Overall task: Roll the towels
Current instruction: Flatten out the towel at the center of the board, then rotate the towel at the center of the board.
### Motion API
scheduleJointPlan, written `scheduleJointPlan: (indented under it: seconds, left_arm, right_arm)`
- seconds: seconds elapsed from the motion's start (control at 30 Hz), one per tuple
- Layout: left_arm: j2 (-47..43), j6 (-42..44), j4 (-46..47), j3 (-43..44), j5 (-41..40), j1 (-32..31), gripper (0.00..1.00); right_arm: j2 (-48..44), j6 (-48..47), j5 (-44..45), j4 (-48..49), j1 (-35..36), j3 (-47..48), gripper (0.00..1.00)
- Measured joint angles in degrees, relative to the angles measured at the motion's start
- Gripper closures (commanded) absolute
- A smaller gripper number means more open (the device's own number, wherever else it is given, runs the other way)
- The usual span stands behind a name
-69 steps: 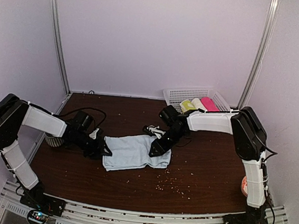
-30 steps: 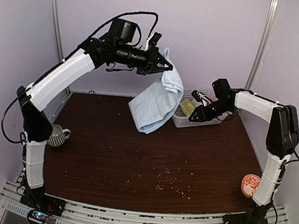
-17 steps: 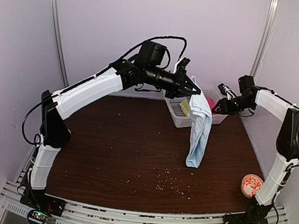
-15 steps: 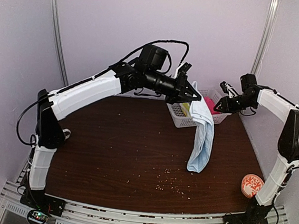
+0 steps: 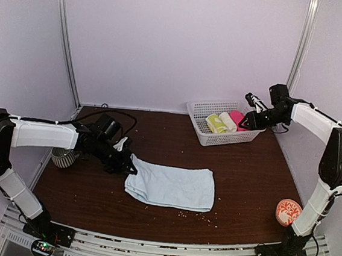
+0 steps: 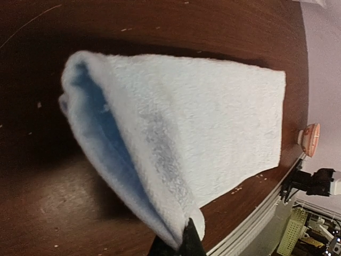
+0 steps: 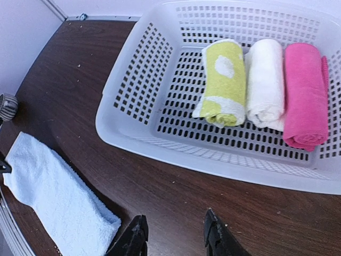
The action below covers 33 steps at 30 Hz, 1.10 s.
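Left wrist view: the left claw (image 6: 185,241) is pinched shut on a corner of the pale blue towel (image 6: 213,128).
That towel lies folded flat on the counter (image 5: 169,143), mid-front; with so little cloth nipped, I judge a roll could slip free or drag the whole sheet. The left arm reaches low and level. The right claw (image 7: 176,237), half open and empty, hangs by the basket (image 7: 133,85) holding the rolled yellow-green towel (image 7: 224,80), arm raised.

Soft even light, faint shadows, sharp focus, mild wrist-view edge distortion.
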Motion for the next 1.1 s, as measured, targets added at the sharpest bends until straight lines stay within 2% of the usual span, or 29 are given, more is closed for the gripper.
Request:
scheduleJointPlan:
  seconds: [0.07, 0.13, 0.2, 0.4, 0.57, 0.77, 0.9, 1.1]
  left_arm:
    - [-1.1, 1.1, 0.0, -3.8, -1.9, 1.0, 0.96]
    - [-1.8, 2.1, -0.5, -6.1, -3.5, 1.1, 0.83]
    - [-1.8, 3.5, -2.3, -7.0, -5.8, 1.1, 0.73]
    - [-5.5, 6.5, -11.3, -7.1, -16.5, 3.6, 0.60]
    - [-8.2, 8.9, -17.2, -5.3, -22.5, 6.9, 0.64]
    - [-8.6, 11.3, -8.4, -2.5, -14.3, 4.5, 0.78]
    - [0.3, 11.9, -2.0, 3.3, -10.7, 1.8, 0.86]
    - [13.0, 12.8, 1.1, 4.9, -11.3, 0.9, 0.87]
  right_arm:
    - [0.0, -0.1, 0.4, 0.5, 2.3, -1.3, 0.63]
    - [0.0, -0.5, 0.9, 0.8, 5.3, -3.1, 0.63]
    - [0.0, -1.0, 1.7, 0.8, 9.4, -5.2, 0.64]
    - [-0.3, -3.9, 2.7, 0.0, 21.2, -9.2, 0.63]
    - [-0.5, -5.9, 3.3, -1.9, 26.0, -10.3, 0.64]
    - [1.9, -7.2, 5.4, -2.2, 26.9, -10.6, 0.65]
    - [5.9, -7.2, 8.9, -2.1, 26.9, -10.6, 0.65]
    - [8.1, -7.2, 12.5, -1.1, 26.9, -12.6, 0.65]
